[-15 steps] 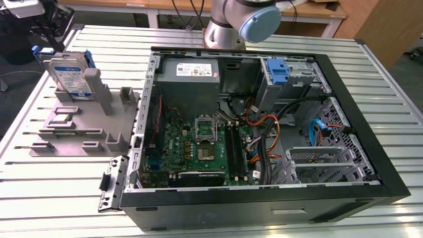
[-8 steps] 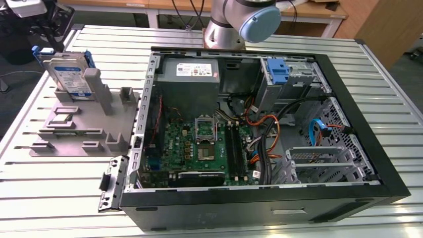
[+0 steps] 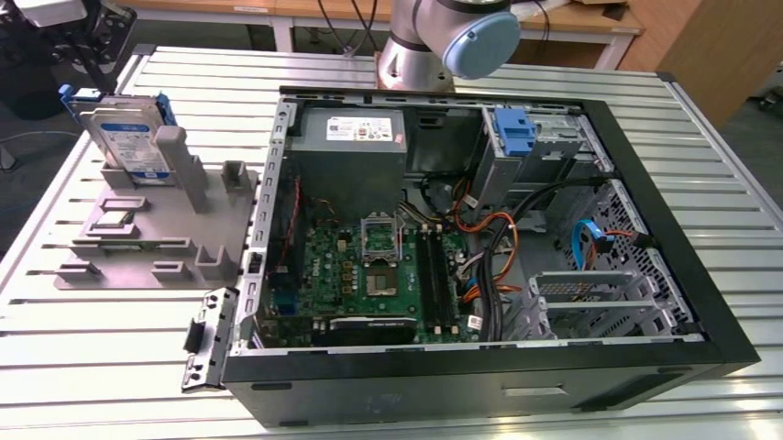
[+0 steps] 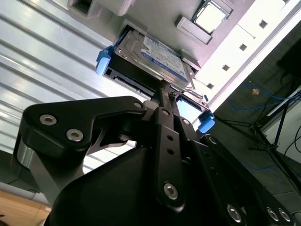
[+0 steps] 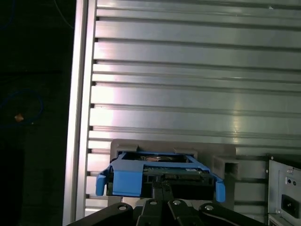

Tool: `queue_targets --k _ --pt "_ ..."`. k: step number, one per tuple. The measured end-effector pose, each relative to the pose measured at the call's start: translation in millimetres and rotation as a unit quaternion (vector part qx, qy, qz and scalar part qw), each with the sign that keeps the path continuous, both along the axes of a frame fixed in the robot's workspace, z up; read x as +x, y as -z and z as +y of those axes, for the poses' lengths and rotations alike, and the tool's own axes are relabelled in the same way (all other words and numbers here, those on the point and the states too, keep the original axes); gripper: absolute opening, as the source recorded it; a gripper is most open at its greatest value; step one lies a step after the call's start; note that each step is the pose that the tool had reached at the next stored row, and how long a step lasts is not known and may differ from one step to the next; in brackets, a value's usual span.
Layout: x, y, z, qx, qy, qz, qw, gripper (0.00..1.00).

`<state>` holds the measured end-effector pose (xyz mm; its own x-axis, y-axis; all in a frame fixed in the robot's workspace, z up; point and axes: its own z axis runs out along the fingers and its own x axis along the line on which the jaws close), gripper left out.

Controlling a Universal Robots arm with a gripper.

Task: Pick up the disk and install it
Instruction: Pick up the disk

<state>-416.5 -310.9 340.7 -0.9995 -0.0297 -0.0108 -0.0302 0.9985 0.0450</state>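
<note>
Hand (image 4: 163, 90) pinched shut beside the disk (image 4: 157, 54) — upright, in grey stand (image 3: 147, 243)

The gripper (image 5: 162, 186) is at the blue-bracketed disk (image 5: 128, 181) in its grey stand (image 5: 221, 165).

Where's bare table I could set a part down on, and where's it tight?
Bare slats of the table lie between the grey fixture and the near edge, and along the exterior view's right of the computer case. Tight: inside the case among cables, and around the disk.
</note>
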Motion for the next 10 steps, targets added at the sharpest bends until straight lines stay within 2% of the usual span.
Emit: queue_targets --k 7,10 --pt "0.0 -0.1 0.0 0.0000 -0.001 0.0001 1.0000 0.10" --pt "0.0 -0.2 0.0 0.0000 -0.008 0.0001 1.0000 0.10"
